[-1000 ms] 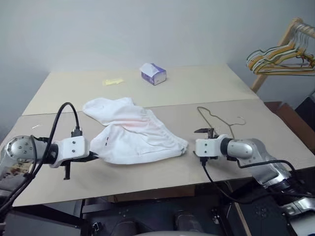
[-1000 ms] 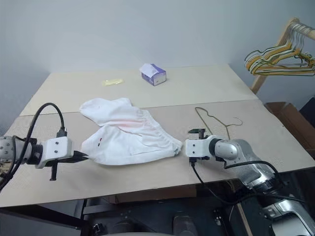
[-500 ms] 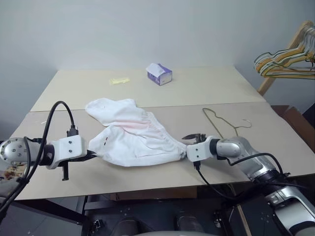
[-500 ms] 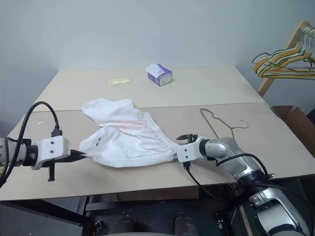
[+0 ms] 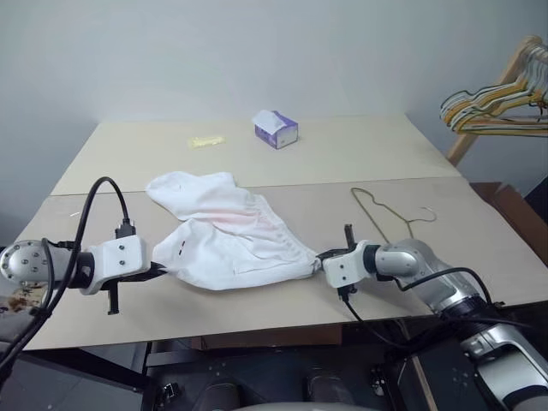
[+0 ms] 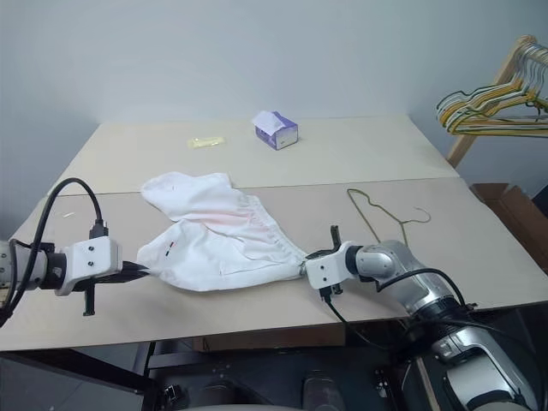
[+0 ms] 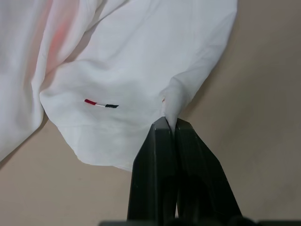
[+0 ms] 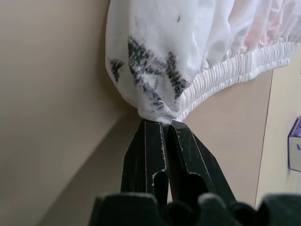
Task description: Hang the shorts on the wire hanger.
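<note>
The tan table (image 5: pixel 342 150) carries the shorts (image 5: pixel 231 240), wire hanger (image 5: pixel 381 214) and tissue box (image 5: pixel 276 129).

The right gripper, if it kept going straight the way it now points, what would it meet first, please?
The shorts: the right gripper is already shut on their waistband corner, pointing along the table across them, so more cloth likely comes first.

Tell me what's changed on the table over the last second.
The right tool came in from beside the wire hanger to the waistband end of the shorts and shut on the fabric there. The left tool stayed clamped on the opposite corner. The shorts, hanger and tissue box lie where they were.
</note>
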`<control>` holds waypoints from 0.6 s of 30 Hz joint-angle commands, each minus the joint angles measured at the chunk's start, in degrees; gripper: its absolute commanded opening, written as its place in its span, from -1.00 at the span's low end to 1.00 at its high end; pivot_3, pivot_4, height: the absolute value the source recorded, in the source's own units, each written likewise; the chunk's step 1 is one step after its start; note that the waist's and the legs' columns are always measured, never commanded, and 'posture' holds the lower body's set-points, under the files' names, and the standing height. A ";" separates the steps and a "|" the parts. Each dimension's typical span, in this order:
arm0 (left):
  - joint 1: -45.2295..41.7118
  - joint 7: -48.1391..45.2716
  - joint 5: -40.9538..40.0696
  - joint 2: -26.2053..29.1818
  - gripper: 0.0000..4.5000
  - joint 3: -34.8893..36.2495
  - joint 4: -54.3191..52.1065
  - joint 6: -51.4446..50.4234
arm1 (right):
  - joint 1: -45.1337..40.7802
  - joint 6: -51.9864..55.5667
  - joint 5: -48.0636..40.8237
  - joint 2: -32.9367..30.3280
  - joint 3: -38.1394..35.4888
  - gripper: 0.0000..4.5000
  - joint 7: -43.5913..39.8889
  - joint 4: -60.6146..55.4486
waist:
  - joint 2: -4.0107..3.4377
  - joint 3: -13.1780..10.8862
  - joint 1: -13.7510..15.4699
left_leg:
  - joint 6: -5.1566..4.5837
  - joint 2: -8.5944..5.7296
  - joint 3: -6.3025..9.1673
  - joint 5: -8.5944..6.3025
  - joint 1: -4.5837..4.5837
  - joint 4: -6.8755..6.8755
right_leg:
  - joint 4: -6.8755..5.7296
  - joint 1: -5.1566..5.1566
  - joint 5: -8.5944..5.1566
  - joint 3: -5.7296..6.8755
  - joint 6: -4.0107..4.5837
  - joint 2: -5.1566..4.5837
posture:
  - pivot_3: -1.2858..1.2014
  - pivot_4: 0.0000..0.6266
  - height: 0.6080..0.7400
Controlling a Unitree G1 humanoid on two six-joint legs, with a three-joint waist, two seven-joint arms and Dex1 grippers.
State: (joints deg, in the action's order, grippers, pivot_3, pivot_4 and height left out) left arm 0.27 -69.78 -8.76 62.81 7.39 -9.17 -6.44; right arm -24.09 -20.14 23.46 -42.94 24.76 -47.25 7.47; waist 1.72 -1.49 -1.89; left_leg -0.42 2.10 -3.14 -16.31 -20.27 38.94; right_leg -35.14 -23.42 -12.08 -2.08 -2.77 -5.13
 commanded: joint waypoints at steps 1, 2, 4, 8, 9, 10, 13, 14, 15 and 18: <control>2.01 -2.57 -2.38 2.54 -1.00 3.24 -2.91 -0.81 | 3.47 5.82 -3.40 -4.62 -5.58 -0.99 -4.55 -11.79 | 0.00 0.00 0.43 | 0.00 0.01 -0.01 0.00 0.00 0.00 | 0.02 0.00 -0.01 0.00 0.00 0.00 | 0.06 -1.00 1.00; 3.18 -3.58 -2.96 3.18 -1.00 4.12 -3.80 -0.80 | 5.04 7.57 -5.00 -5.97 -6.70 -0.99 -6.29 -15.25 | 0.00 0.00 0.67 | -0.01 0.01 -0.02 -0.01 -0.02 0.00 | 0.01 -0.02 -0.02 0.00 0.00 -0.01 | 0.06 -1.00 1.00; 6.15 -6.80 -4.73 4.93 -1.00 6.27 -5.96 -1.10 | 8.34 11.16 -9.93 -9.71 -9.04 -0.99 -11.24 -22.85 | 0.00 -0.01 0.80 | -0.02 0.03 -0.05 -0.02 -0.03 -0.01 | 0.01 -0.05 -0.05 0.00 0.01 -0.01 | 0.06 -1.00 1.00; 6.43 -10.94 -7.54 7.55 -1.00 7.04 -7.64 -2.67 | 9.62 23.29 -23.61 -13.64 -12.79 -0.99 -19.80 -33.80 | -0.01 -0.05 1.02 | -0.02 0.09 -0.07 -0.02 0.06 -0.02 | -0.06 -0.05 -0.33 0.05 -0.13 0.01 | 0.06 -1.00 1.00; 5.23 -10.98 -7.59 7.71 -1.00 6.19 -7.32 -2.89 | 8.90 26.23 -26.11 -13.57 -13.15 -0.99 -20.93 -34.67 | -0.01 -0.05 1.04 | -0.01 0.12 -0.07 -0.02 0.10 0.00 | -0.08 0.00 -0.48 0.05 -0.04 0.04 | 0.06 -1.00 1.00; 1.74 -10.72 -6.81 7.36 -1.00 3.74 -5.72 -2.78 | 6.49 31.50 -28.89 -12.48 -13.17 -0.99 -21.67 -34.48 | -0.02 -0.05 1.07 | -0.01 0.17 -0.07 -0.01 0.21 0.01 | -0.08 0.10 -0.52 0.06 0.07 0.08 | 0.06 -1.00 1.00; -13.61 -9.22 -0.81 3.16 -1.00 -5.65 3.59 -1.15 | -3.69 43.68 -34.36 -7.36 -12.29 -0.99 -22.58 -28.43 | -0.02 -0.08 1.18 | 0.00 0.22 -0.10 -0.01 0.66 0.03 | -0.11 0.46 -0.54 0.06 0.11 0.14 | 0.06 -1.00 1.00; -21.94 -6.28 3.80 -0.30 -1.00 -9.45 9.84 -0.15 | -8.62 44.48 -32.59 -5.05 -11.25 -0.99 -21.50 -23.35 | -0.06 -0.10 1.39 | 0.02 0.19 -0.11 0.00 0.83 0.04 | -0.14 0.63 -0.53 0.05 0.12 0.15 | 0.07 -1.00 1.00; -33.05 1.03 10.17 -5.39 -1.00 -13.16 18.60 -0.71 | -15.64 47.53 -30.81 -1.98 -10.50 -0.99 -19.41 -16.35 | -0.10 -0.12 1.63 | 0.02 0.17 -0.04 0.00 1.04 0.04 | -0.10 0.95 -0.51 0.07 0.11 0.18 | 0.07 -1.00 1.00; -60.32 25.13 20.08 -17.94 -1.00 -15.48 41.43 -2.24 | -34.45 50.24 -24.20 6.39 -12.08 -0.99 -4.60 3.65 | 0.12 -0.24 2.42 | 0.09 0.07 0.20 0.16 1.05 0.07 | 0.05 1.12 0.02 0.21 -0.22 0.22 | 0.06 -1.00 1.00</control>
State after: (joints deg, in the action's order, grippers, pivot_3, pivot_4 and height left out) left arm -49.47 -58.39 6.91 47.07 -9.87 23.81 -8.28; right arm -51.31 29.13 -4.26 -38.26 16.05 -61.11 2.71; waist 1.83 -1.72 0.53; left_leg -0.26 2.14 -2.91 -16.11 -19.38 39.00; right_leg -35.04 -22.42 -11.79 -1.86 -2.63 -4.91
